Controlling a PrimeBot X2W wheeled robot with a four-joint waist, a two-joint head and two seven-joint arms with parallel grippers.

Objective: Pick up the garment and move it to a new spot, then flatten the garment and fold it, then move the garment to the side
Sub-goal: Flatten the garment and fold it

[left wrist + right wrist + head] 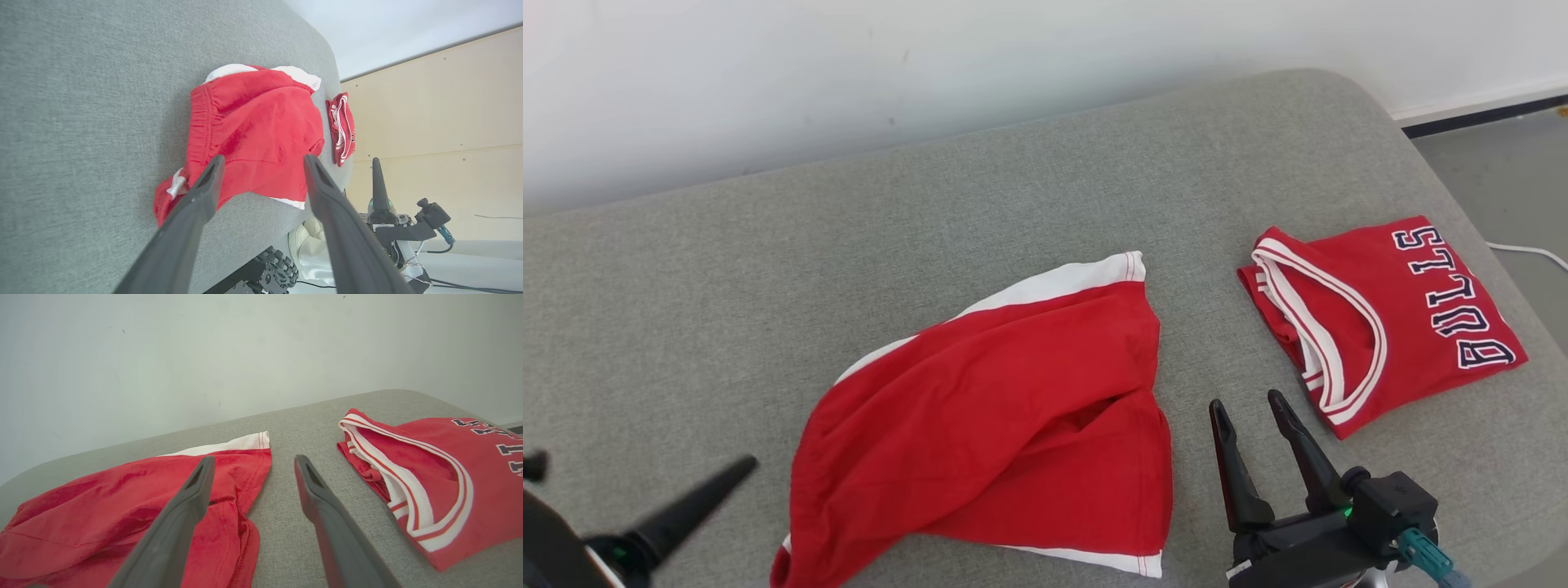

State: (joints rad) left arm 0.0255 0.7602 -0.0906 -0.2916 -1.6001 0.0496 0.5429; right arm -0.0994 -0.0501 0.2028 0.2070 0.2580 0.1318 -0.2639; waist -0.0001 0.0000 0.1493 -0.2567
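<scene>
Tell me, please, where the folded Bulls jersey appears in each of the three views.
Head view: the folded jersey lies right of centre on the grey cushion.
Left wrist view: the folded jersey is small and edge-on, right of centre.
Right wrist view: the folded jersey is at the right side and runs off the right edge.
Shared landmark: the red shorts with white trim, beside it in all three views.

Shorts (1005,408) on the cushion (768,269), jersey (1405,318) apart to their right
</scene>
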